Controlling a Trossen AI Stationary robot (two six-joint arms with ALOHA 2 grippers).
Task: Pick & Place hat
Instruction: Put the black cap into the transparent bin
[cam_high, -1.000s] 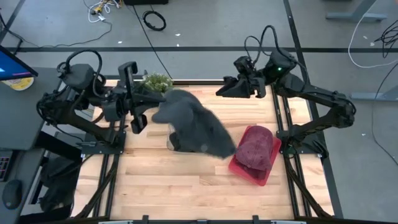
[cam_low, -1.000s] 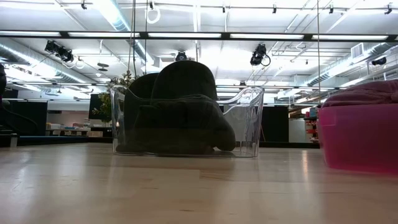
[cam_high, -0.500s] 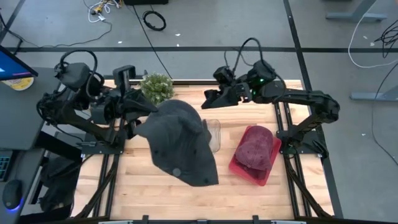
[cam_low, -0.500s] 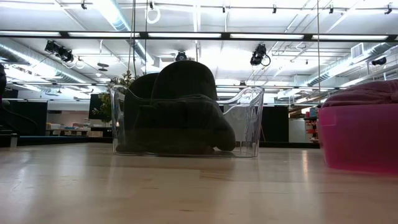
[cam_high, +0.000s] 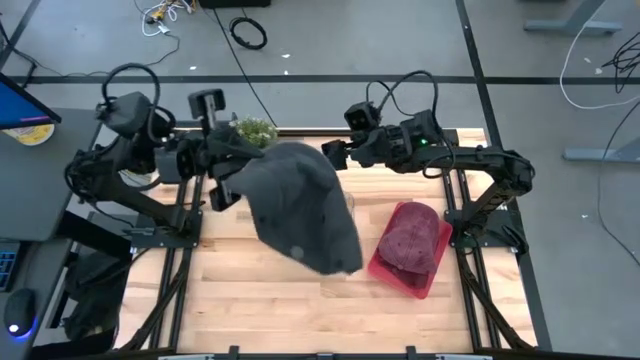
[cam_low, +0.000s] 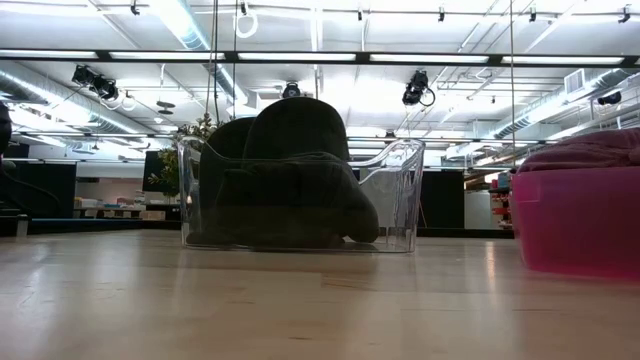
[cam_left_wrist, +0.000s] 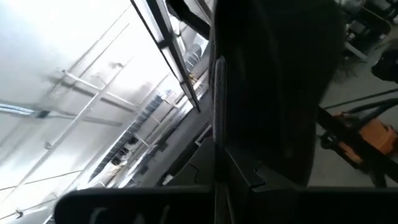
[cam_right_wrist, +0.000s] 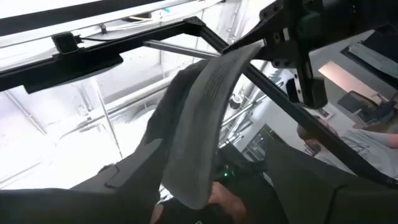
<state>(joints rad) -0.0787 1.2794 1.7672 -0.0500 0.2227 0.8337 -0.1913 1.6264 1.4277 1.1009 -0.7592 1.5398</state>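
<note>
At the left of the table, the left gripper (cam_high: 228, 165) was seen clamped shut on one edge of the dark grey hat (cam_high: 300, 205), which was held up in the air so that it hung spread above the middle of the wooden table (cam_high: 250, 290). A small green plant (cam_high: 252, 131) stood just behind that gripper. The clear container (cam_low: 300, 195) on the table was largely covered by the raised hat in the high view; dark cloth was seen inside it in the low view. The right gripper (cam_high: 335, 155), fingers apart, was placed close to the hat's far edge, probably to take a second hold. Further right, a maroon hat (cam_high: 412, 238) lay in the pink bin (cam_high: 400, 277).
</note>
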